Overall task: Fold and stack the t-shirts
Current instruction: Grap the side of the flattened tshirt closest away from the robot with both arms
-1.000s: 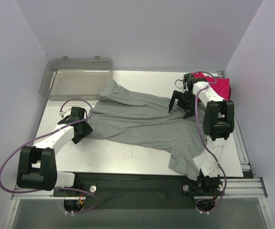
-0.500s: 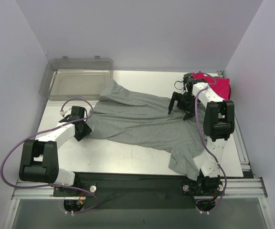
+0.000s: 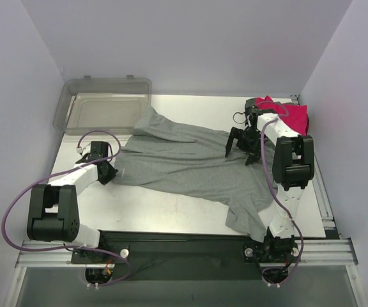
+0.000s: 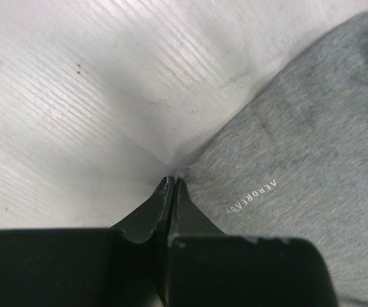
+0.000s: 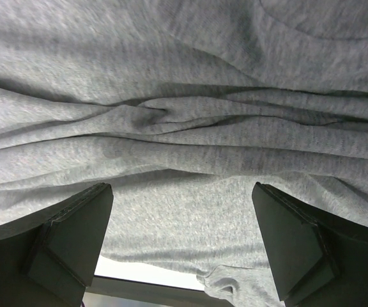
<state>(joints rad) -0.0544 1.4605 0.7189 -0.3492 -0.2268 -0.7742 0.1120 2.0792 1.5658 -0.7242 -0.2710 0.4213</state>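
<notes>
A large heather-grey t-shirt lies spread and wrinkled across the table, one end hanging over the near edge at the right. My left gripper is at its left edge. In the left wrist view the left gripper is shut, its tips pinching the puckered corner of the grey cloth beside a small white printed word. My right gripper hovers over the shirt's far right part. The right gripper stands wide open over the folds, nothing between its fingers. A bright pink-red t-shirt lies bunched at the far right.
A clear plastic bin stands at the far left corner, its near rim touching the grey shirt's far end. Bare white table shows near the left arm. Walls close in on three sides.
The left gripper has shut on the shirt's left edge after sliding a little toward the far side. The right arm has barely shifted and stays open.
</notes>
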